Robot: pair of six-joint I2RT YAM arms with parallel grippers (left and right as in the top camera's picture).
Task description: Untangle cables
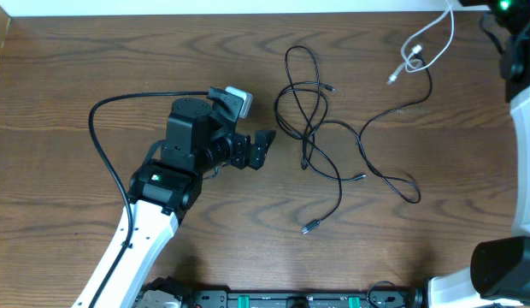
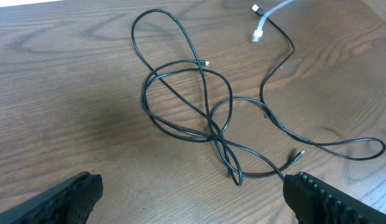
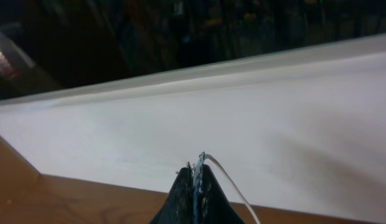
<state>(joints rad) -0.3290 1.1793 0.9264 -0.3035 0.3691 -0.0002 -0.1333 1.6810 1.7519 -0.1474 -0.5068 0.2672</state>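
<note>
Cables (image 1: 309,120) on the table (image 1: 94,60), mostly black, one white. Left tool (image 1: 265,147) released, fingers spread wide, pointed at the black tangle (image 2: 193,112) from just left of it and touching none of the cords. Right tool (image 3: 196,180) clenched on the white cable (image 3: 229,183), up at the far right corner of the table beside a white border (image 3: 274,112). From that grip, white cord sloping down and left onto the wood, doubled back near its white plug ends (image 1: 412,58). Close to those plugs, one black cord trailing toward the near side and closing in a small loop at the right. Left of that, between the two arms, several black loops crossing one another, a tall narrow loop reaching toward the far edge, and small plug ends lying loose around the knot, one of them nearest the front of the table
</note>
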